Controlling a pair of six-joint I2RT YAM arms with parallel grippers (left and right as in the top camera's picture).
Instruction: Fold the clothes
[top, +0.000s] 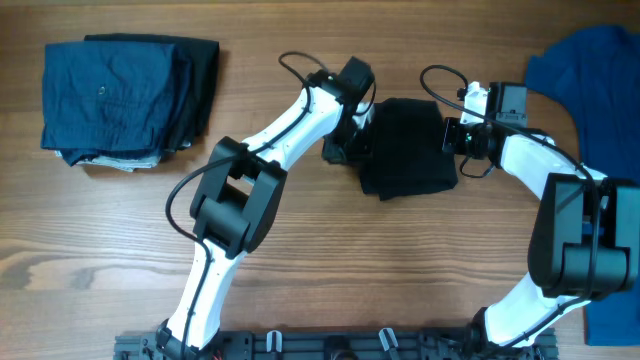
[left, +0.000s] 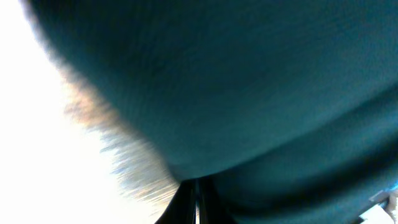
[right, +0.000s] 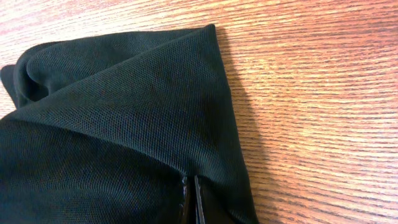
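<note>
Item: black shirt (top: 405, 145), folded to a compact block, lying mid-tabletop (top: 300, 260) between the two arms
Left fingers (left: 188, 208): pressed together, pinching fabric at the shirt's left edge; the cloth fills the wrist view, blurred
Right fingers (right: 199, 205): closed tight on the shirt's right edge, creases running into the pinch, bare wood grain just beside it
Also present: stack of folded navy garments (top: 125, 95), far left corner of the tabletop, well apart from the shirt; bright blue garment (top: 590, 70), spread along the right edge, near the right arm, not touching the shirt
</note>
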